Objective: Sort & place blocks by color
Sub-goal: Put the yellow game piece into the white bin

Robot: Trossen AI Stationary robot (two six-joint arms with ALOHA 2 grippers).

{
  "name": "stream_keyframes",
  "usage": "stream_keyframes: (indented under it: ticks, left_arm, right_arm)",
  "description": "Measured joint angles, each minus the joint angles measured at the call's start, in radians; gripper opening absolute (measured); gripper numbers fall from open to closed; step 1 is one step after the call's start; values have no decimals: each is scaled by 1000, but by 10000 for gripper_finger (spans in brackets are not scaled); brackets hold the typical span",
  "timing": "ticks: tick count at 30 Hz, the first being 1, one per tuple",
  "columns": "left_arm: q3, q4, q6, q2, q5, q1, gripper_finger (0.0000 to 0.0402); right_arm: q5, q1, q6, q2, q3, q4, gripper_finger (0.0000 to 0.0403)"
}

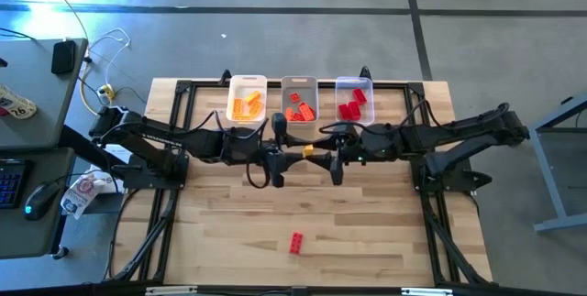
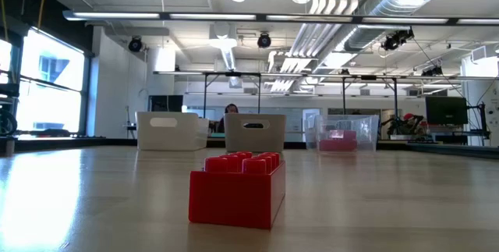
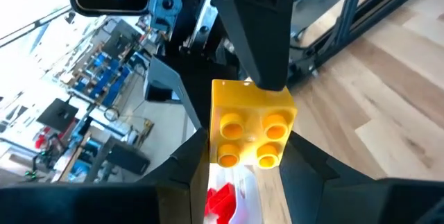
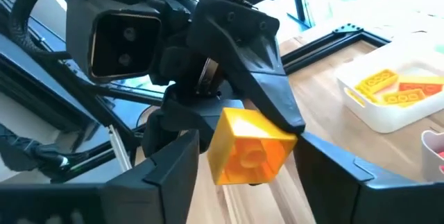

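Note:
A yellow studded block (image 1: 308, 150) hangs in the air over the table's middle, between my two grippers. My left gripper (image 1: 293, 153) reaches it from the left and my right gripper (image 1: 324, 153) from the right; the left is shut on it and the right is opening to let it go. In the left wrist view the block (image 3: 251, 123) shows its studs between my own fingers. One red block (image 1: 296, 243) lies flat on the table near the near edge, and it fills the front of the low view (image 2: 236, 188). Other blocks lie sorted in three bins. My left gripper (image 3: 243, 163) pinches the yellow block's two opposite side walls (image 3: 216, 148) between its fingers, coming level from the table's left. The block is lifted clear of the table. My right gripper (image 4: 250, 156) has the same block (image 4: 250, 144) between its two fingers, level from the table's right. One of its fingers (image 3: 267, 64) lies on the block's face next to the studded one.
Three bins stand in a row at the far edge: a white bin (image 1: 248, 79) with yellow blocks, a grey bin (image 1: 299, 80) with orange-red blocks, a clear bin (image 1: 354, 80) with red blocks. Black frame rails run along the table's left and right sides.

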Motion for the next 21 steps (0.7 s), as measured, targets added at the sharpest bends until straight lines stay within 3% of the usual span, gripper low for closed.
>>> stream_keyframes:
  ticks: [4, 12, 19, 21]
  left_arm:
    - [1, -29, 11, 0, -61, 1, 113]
    - [0, -195, 25, 0, -309, 56, 113]
    - [0, -385, -132, 0, -311, 189, 113]
    - [0, -429, -182, 0, -267, 233, 113]
  right_arm:
    - [6, -1, 0, 0, 0, -7, 223]
    - [-51, 4, 0, -2, 0, -48, 224]
    - [-69, 4, 0, -2, 0, -109, 225]
    - [-69, 4, 0, -2, 0, -141, 225]
